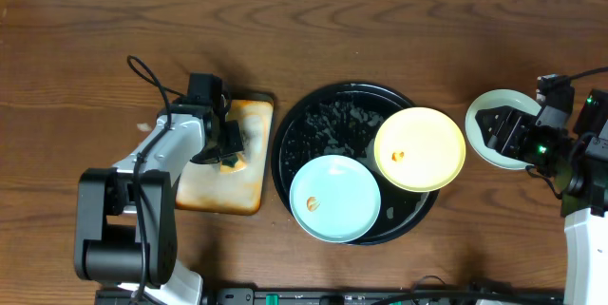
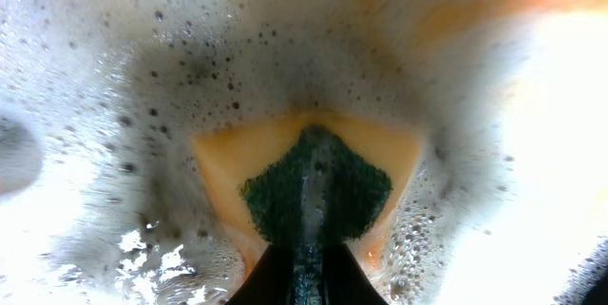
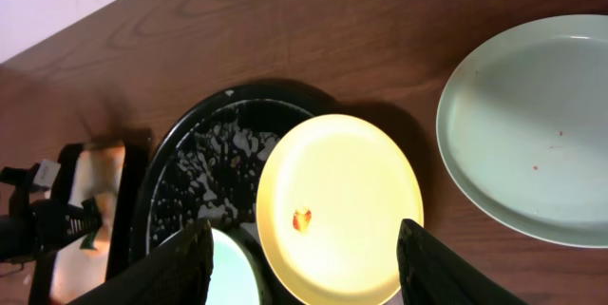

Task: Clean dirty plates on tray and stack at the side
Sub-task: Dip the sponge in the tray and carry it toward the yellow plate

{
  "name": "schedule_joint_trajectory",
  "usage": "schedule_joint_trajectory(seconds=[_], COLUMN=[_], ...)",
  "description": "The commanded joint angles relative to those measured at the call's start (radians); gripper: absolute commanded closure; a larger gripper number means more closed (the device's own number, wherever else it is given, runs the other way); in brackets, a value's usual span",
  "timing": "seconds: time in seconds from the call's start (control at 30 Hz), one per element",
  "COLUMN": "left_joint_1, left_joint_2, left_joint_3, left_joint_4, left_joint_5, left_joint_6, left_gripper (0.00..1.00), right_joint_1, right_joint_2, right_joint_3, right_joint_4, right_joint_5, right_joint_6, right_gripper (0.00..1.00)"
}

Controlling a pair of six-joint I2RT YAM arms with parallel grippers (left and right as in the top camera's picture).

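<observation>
Clamps a green-topped yellow sponge (image 2: pixel 356 191) in the left gripper (image 1: pixel 228 143) on the foamy rectangular tray (image 1: pixel 223 196), holds the right gripper (image 1: pixel 499 132) wide over a pale mint round plate (image 1: pixel 478 105)

Three small round plates: one pale mint-green plate (image 1: pixel 334 199) near, another mint-green plate (image 1: pixel 483 115) far right, one yellow plate (image 1: pixel 418 148). One large round black tray (image 1: pixel 290 153). One rectangular orange-stained tray (image 1: pixel 223 196) (left side). One green sponge (image 2: pixel 275 196).

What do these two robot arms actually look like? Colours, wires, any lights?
Both arms mix chunky black joints with pale white-grey segments and end in black jaws. The left arm trails a looping black cable. The right arm shows small green lights.
</observation>
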Motion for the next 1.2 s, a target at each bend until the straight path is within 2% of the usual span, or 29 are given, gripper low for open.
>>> schedule_joint_trajectory(seconds=[0.0,0.33,0.5,0.67,0.87,1.03,1.17], left_joint_1=[0.000,0.000,-0.001,-0.004,-0.128,-0.287,-0.380], left_joint_2=[0.063,-0.080,-0.174,-0.230,-0.241,-0.241,-0.232], left_joint_3=[0.004,0.160,0.164,0.164,0.214,0.250,0.250], left_joint_4=[0.001,-0.158,-0.162,-0.157,-0.142,-0.060,0.038], left_joint_5=[-0.020,-0.013,-0.010,0.110,0.149,0.146,0.140], left_joint_6=[0.016,0.016,0.012,0.012,-0.036,-0.109,-0.209], left_gripper=[0.93,0.93,0.92,0.93,0.93,0.93,0.93], right_joint_1=[0.013,0.016,0.031,0.031,0.043,0.072,0.118], right_joint_2=[0.000,0.007,0.065,0.175,0.291,0.320,0.341], right_joint_3=[0.004,-0.001,-0.064,-0.103,-0.103,-0.103,-0.103], right_joint_4=[-0.002,-0.026,-0.037,0.006,0.063,0.130,0.169], right_joint_5=[-0.007,0.031,0.212,0.188,0.167,0.280,0.292], right_joint_6=[-0.014,-0.041,-0.009,-0.006,-0.008,-0.019,-0.116], right_gripper=[0.40,0.37,0.36,0.36,0.39,0.41,0.41])
